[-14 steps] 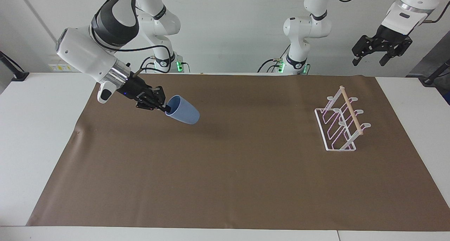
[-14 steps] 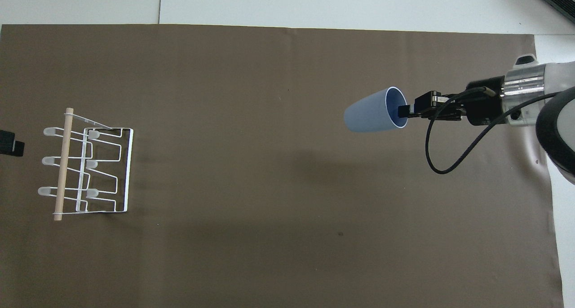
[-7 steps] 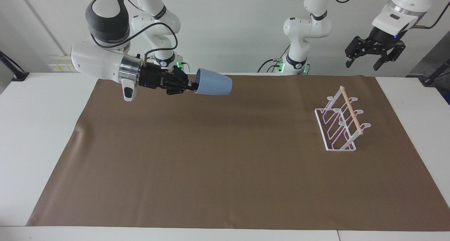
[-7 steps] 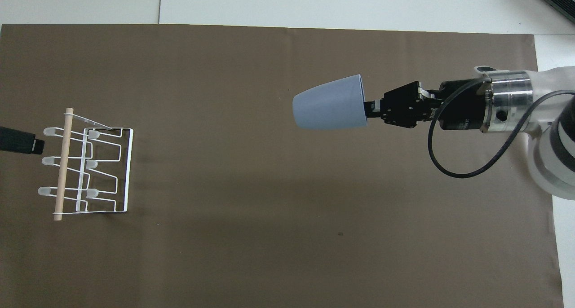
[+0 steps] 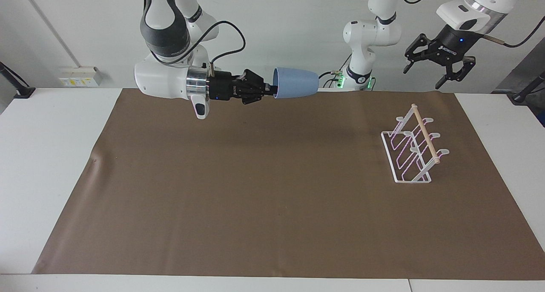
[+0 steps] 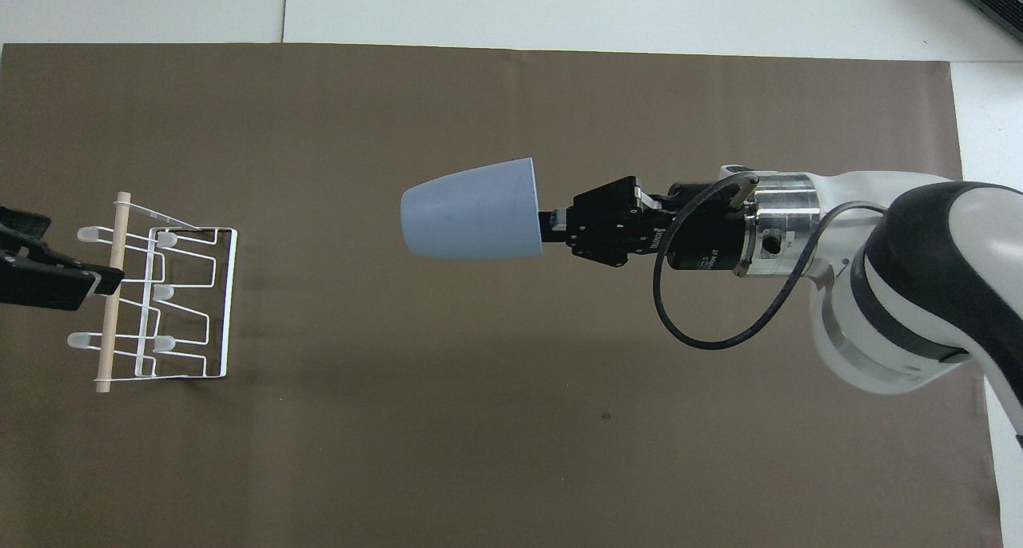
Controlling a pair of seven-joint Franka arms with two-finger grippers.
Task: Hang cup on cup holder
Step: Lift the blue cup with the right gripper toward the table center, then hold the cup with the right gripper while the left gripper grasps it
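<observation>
The light-blue cup is held on its side high over the brown mat, its base pointing toward the left arm's end. My right gripper is shut on the cup's rim, one finger inside. In the overhead view the cup and right gripper sit over the mat's middle. The white wire cup holder with its wooden rod stands on the mat toward the left arm's end, also in the overhead view. My left gripper is open and empty, up in the air, over the holder's outer edge.
A brown mat covers most of the white table. A black cable loops from the right wrist. Both arm bases stand at the robots' edge of the table.
My right gripper has lifted the cup and carried it toward the left arm's end, turning it level. My left gripper has come in over the holder's edge.
</observation>
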